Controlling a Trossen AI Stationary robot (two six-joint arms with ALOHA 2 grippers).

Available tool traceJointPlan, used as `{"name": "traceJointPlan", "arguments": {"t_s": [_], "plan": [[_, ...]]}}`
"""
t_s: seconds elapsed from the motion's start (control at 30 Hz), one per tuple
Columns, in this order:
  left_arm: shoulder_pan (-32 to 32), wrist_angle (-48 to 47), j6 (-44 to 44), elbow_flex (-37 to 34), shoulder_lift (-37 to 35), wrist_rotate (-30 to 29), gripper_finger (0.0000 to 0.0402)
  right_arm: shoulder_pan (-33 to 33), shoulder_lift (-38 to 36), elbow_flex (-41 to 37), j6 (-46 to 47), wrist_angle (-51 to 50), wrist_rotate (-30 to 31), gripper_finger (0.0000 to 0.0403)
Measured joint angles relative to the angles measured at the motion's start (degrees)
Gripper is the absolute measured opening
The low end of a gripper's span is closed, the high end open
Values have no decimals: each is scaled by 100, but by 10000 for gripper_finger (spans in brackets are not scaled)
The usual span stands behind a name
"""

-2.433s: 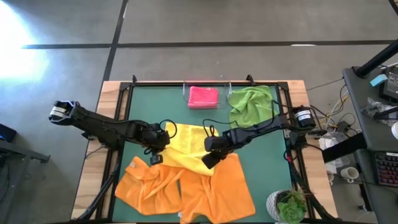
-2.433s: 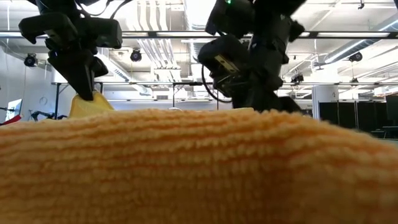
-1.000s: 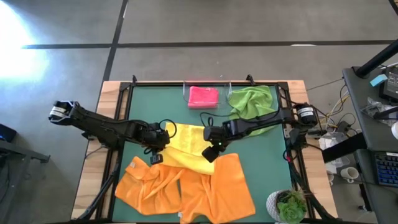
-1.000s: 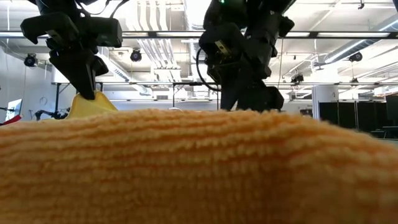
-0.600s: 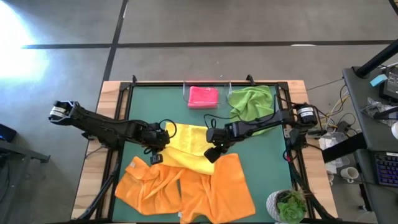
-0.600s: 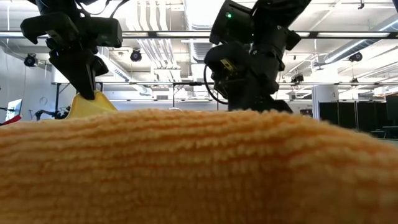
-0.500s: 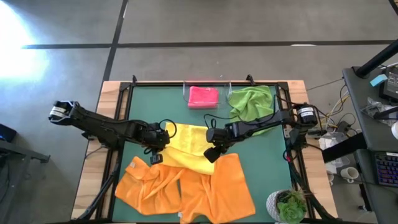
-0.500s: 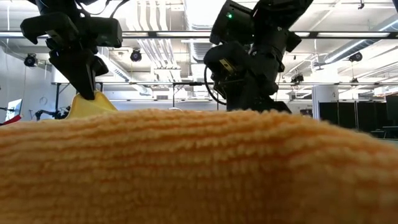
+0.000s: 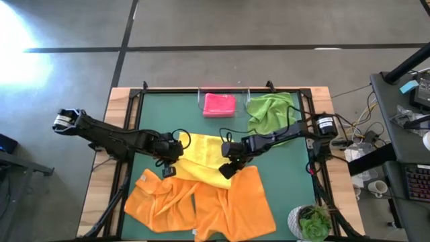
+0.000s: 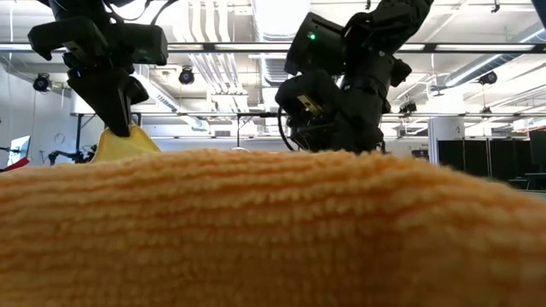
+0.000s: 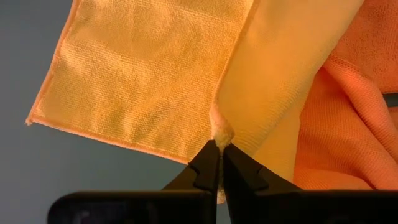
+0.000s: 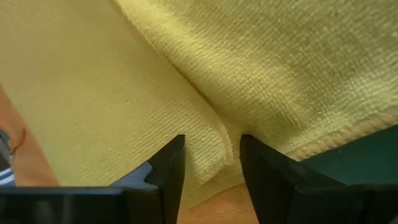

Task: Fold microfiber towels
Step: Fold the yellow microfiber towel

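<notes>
A yellow towel lies rumpled at the table's middle, its near part over two orange towels that spread toward the near edge. My left gripper is shut on the yellow towel's left part. My right gripper is low over the towel's right near corner, open, with its fingers on either side of a small ridge of cloth by the hem. A folded pink towel lies in a clear tray at the far edge. A crumpled green towel lies at the far right. My left gripper pinches a small tuft of the yellow towel between its two fingertips, beside a fold near the towel's left edge. The fingers come from above, pointing down. In the low view the cloth rises in a peak under them; the rest lies on the table. My right gripper: I cannot tell whether its fingertips touch the yellow cloth.
An orange towel fills the low view's foreground and hides the table behind it. A potted plant stands at the near right corner. Bare green mat shows to the right of the towels.
My right gripper has gone down onto the yellow towel's right near corner, its fingers dropping out of sight behind the orange towel in the low view. My left gripper and the towel's raised peak have kept still.
</notes>
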Motion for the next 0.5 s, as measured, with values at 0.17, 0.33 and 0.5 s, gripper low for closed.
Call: {"name": "traceJointPlan", "arguments": {"t_s": [0.17, 0.33, 0.5], "plan": [[0, -4, 0, -2, 0, 0, 0, 19, 32, 59, -131, 45, -213, 139], [-1, -2, 0, -2, 0, 0, 0, 17, 36, 59, -140, 180, -214, 109], [0, -2, 0, -2, 0, 0, 0, 17, 36, 55, -142, 175, -214, 63]]}}
